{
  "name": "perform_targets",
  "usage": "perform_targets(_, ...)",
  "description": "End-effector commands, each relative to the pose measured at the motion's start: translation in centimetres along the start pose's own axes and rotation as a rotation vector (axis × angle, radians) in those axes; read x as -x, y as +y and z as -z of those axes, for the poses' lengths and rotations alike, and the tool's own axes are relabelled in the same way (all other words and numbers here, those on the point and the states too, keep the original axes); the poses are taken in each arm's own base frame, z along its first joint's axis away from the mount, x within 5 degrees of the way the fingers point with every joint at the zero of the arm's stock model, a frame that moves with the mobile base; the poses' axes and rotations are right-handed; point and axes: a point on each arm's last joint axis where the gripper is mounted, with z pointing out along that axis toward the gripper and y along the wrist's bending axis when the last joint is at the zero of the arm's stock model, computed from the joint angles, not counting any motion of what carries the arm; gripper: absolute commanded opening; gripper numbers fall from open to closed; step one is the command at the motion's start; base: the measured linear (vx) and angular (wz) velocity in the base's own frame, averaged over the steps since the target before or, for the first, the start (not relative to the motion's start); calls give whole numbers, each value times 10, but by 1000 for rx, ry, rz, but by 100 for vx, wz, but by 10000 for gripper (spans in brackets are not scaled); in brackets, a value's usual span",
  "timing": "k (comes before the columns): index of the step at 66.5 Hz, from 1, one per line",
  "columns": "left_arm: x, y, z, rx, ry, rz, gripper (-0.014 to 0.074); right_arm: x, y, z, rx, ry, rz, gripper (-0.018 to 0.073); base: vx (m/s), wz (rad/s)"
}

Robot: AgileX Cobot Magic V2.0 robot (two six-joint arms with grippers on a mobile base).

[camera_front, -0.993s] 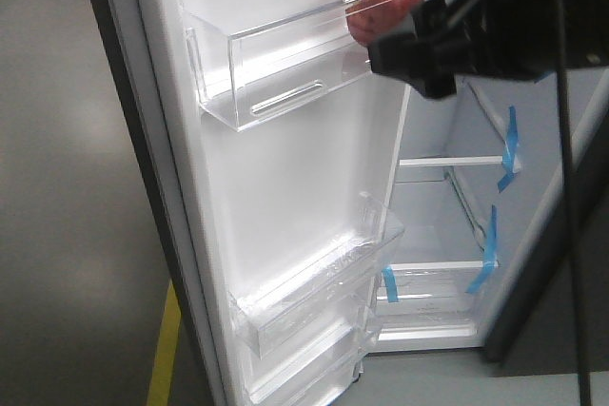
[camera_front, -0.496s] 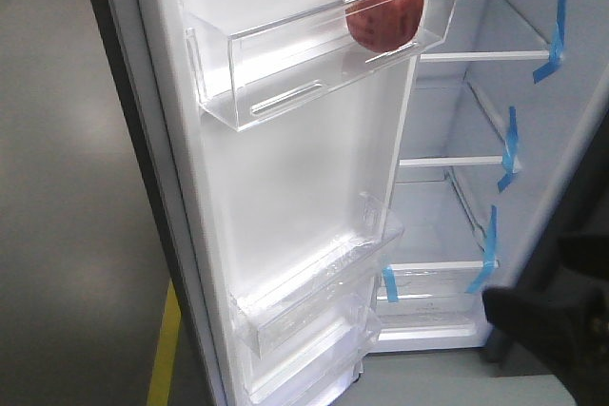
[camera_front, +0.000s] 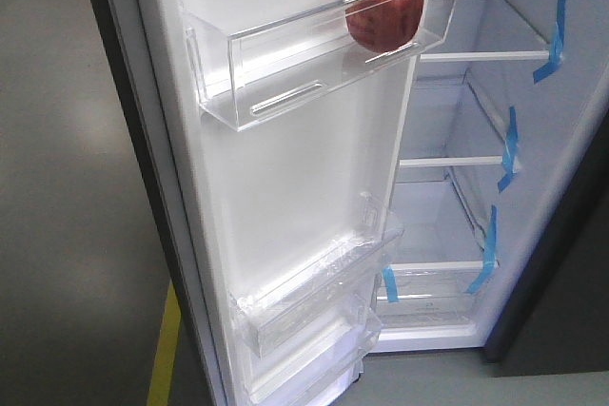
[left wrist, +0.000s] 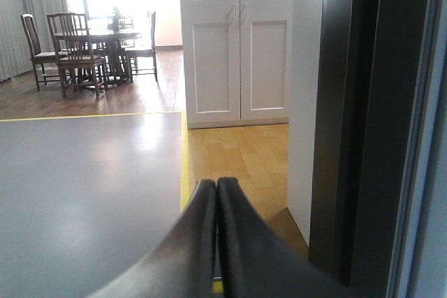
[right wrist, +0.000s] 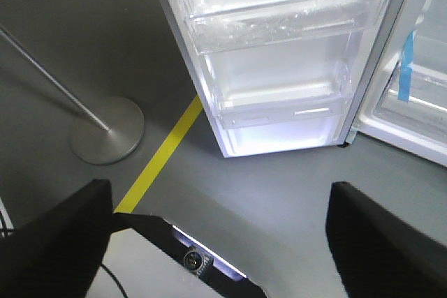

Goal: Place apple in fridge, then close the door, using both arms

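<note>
Left jaws pressed together, right jaws wide, both empty, apple point(camera_front: 384, 14) in bin point(camera_front: 276, 56).

A home-like room set up as a test space is shown. At the far end, a dining table point(left wrist: 105, 33) with wooden chairs point(left wrist: 73, 61), long curtains point(left wrist: 31, 12) and a white panelled cupboard point(left wrist: 237, 40) are seen on a wooden floor point(left wrist: 237, 158). Nearer, the floor is covered with grey sheeting point(left wrist: 84, 186) edged by a yellow line point(left wrist: 185, 158). A metal stand base point(right wrist: 108, 130) is placed left of the open fridge point(camera_front: 447, 111), whose shelves are marked with blue tape strips point(camera_front: 511, 145).
</note>
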Motion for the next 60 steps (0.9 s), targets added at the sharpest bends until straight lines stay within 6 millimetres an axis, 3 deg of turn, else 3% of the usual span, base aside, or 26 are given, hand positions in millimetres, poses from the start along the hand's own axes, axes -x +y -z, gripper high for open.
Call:
perform_targets(1,14,-2,2,-16,-109,10,-6,0,3,3,31,-9,-8,594,0,0)
perform_targets(40,16,-2,3,-20,-132,34,-6,-8,6,4,53,11,-10,594,0,0)
perform_targets(52,38,-3,6,-53,-287,170,-6,-7,6,4,53,10,-10,594,0,0)
perform_targets(60,70,-5,4,-45,-256,159,-6,-7,6,4,53,10,-10,594,0,0)
